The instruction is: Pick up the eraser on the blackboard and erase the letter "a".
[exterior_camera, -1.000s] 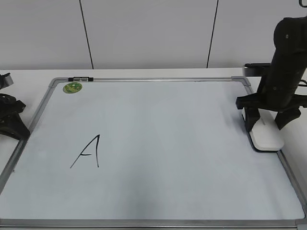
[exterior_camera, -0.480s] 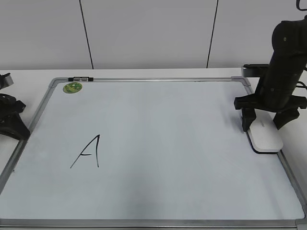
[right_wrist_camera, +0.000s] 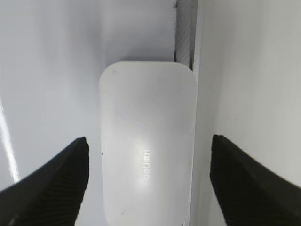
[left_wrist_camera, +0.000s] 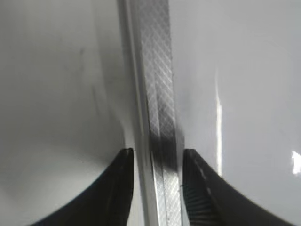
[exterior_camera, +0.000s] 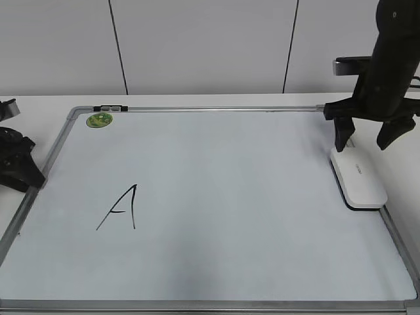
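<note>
White table, one whiteboard (exterior_camera: 216, 262) bearing one capital "A" (exterior_camera: 121, 208) and one eraser (exterior_camera: 359, 178). Your right gripper (exterior_camera: 367, 136) hangs above it, jaws spread; left gripper (left_wrist_camera: 155, 188), jaws narrowly parted, straddles the frame.

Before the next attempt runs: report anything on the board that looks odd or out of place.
One oddity: the only writing on the whiteboard is an angular capital "A"; no small "a" shows. The eraser lies flat along the right frame, under the open right gripper, untouched.
</note>
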